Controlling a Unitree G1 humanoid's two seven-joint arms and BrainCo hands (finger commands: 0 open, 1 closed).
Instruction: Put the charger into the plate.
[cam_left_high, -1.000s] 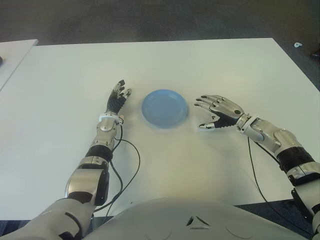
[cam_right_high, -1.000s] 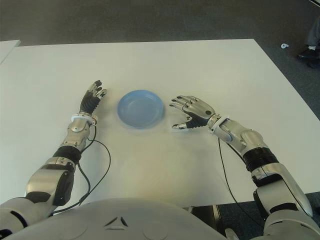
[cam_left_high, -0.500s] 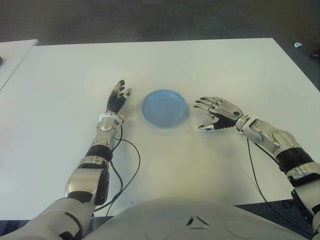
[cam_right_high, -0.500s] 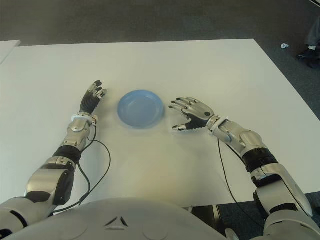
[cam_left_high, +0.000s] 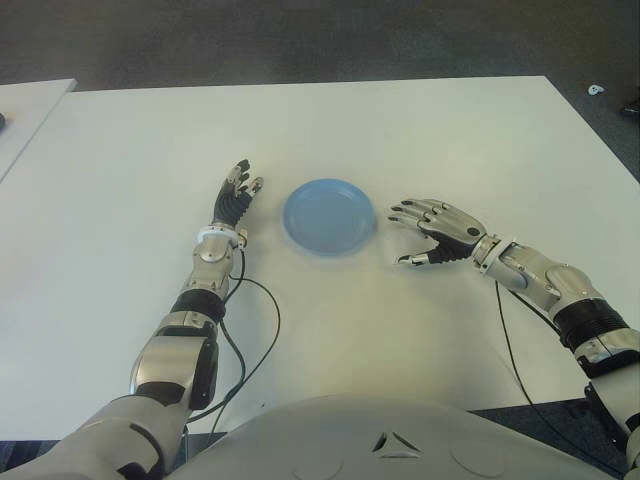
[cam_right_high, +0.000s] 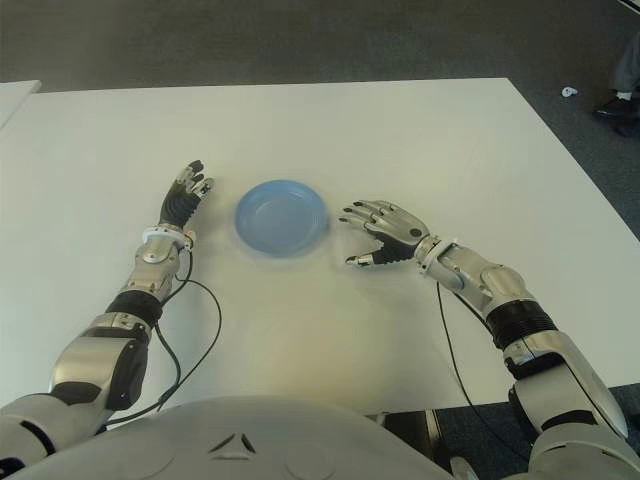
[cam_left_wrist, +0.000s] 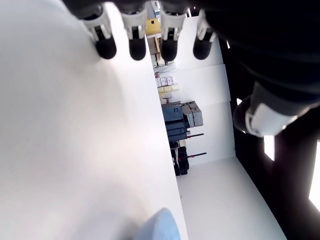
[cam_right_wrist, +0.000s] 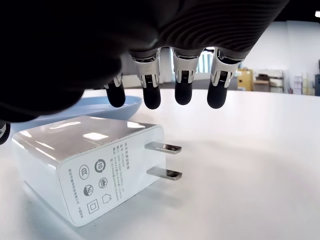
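1. Centrally on the white table (cam_left_high: 420, 140), a blue plate (cam_left_high: 329, 217) was seen, with nothing lying in it.
2. The white charger (cam_right_wrist: 87, 165) was shown on the table under the right hand (cam_left_high: 435, 232), its two prongs pointing away from its body; it was gripped by no finger and the plate's rim was seen just behind it.
3. The right hand was held just to the right of the plate, fingers (cam_right_wrist: 183, 82) spread and hanging above the charger, nothing grasped.
4. The left hand (cam_left_high: 235, 198) was shown to the left of the plate, fingers extended and holding nothing.
5. Bare tabletop was left around the plate except on the charger's side, with the table edges well apart from it.
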